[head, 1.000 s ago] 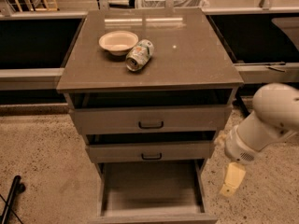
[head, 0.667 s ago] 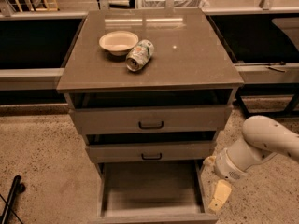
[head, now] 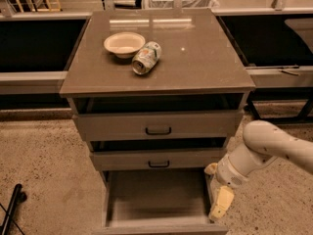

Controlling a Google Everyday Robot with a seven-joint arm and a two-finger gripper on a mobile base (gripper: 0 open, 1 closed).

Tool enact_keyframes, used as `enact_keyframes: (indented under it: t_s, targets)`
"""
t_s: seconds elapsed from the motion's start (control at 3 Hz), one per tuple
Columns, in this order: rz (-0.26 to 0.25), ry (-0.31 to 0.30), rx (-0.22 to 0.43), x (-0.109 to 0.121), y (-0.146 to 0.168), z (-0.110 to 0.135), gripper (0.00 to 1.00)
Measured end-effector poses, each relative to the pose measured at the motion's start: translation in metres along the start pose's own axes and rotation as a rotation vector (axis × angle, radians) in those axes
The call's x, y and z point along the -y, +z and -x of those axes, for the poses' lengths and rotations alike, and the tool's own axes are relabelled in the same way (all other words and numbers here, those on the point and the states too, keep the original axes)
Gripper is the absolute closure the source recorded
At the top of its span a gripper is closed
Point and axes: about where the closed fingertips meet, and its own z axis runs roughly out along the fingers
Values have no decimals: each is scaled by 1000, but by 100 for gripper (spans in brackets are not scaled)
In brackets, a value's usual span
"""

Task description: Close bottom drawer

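Observation:
The bottom drawer [head: 157, 200] is pulled far out of the grey cabinet; its pale grey box looks empty. Its front panel [head: 161, 229] lies at the bottom edge of the view, and its handle is out of view. My gripper [head: 219, 204] hangs low at the drawer's right side, next to its right wall and near the front right corner. My white arm [head: 274, 146] reaches in from the right. I cannot tell if the gripper touches the drawer.
The top drawer [head: 157, 125] and the middle drawer [head: 158, 159] stand slightly ajar, each with a dark handle. A bowl [head: 124, 44] and a tipped can [head: 146, 58] lie on the cabinet top [head: 195, 58]. A black object [head: 11, 214] lies on the floor at the left.
My arm has swung down and to the left. The gripper has moved from the cabinet's right side to beside the open bottom drawer's front right corner. The drawers have not moved.

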Motion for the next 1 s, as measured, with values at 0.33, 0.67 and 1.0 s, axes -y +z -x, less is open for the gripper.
enact_keyframes:
  t_s: [0.33, 0.67, 1.0]
  targets:
    - [60, -44, 87, 4, 75, -20, 0]
    - [26, -35, 115, 19, 97, -23, 0]
    - [23, -37, 111, 19, 94, -22, 0]
